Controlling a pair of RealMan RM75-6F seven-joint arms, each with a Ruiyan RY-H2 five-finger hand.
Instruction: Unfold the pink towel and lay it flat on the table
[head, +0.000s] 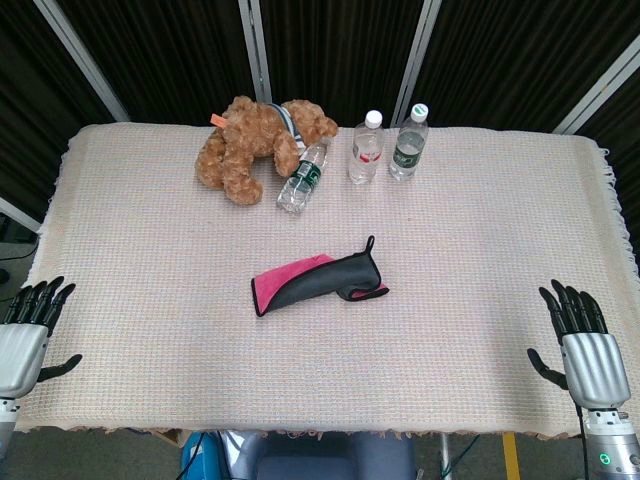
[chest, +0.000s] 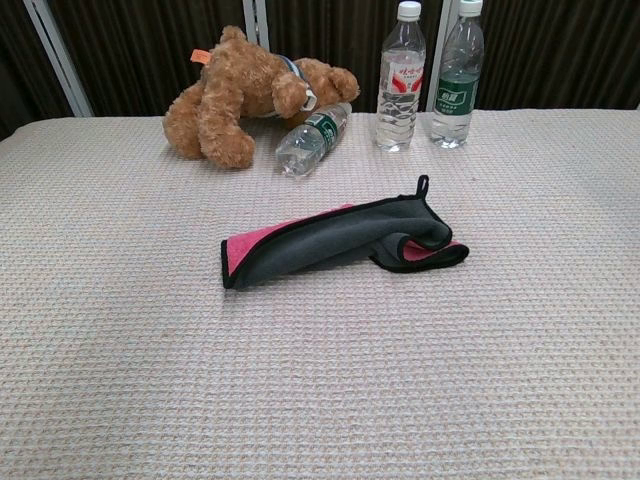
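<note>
Two robot hands wait at the near edge of the table (head: 120, 330), one at each corner, and neither has anything in it. The left robot hand (head: 28, 335) and the right robot hand (head: 582, 345) both have their fingers spread apart and pointing up the table, well apart from the work. The chest view shows neither of them.

The pink towel (chest: 340, 240) lies folded near the middle of the table, between the two robot hands and farther back. Its dark grey side is turned outward over most of the fold, with pink showing at the left end and in a flap at the right end. A small black hanging loop (chest: 423, 184) sticks up at its far right corner.

Behind it sit a brown teddy bear (head: 255, 145), a water bottle lying on its side (head: 303, 177) against the bear, and two upright water bottles (head: 366, 148).

The trouble I would expect lies in the fold itself. The layers sit close together, so fingers could pinch both at once and simply drag the bundle across the woven table cover instead of opening it. A wide sweep while spreading it could also carry the far edge into the lying bottle, which looks free to roll, or knock an upright one over.
</note>
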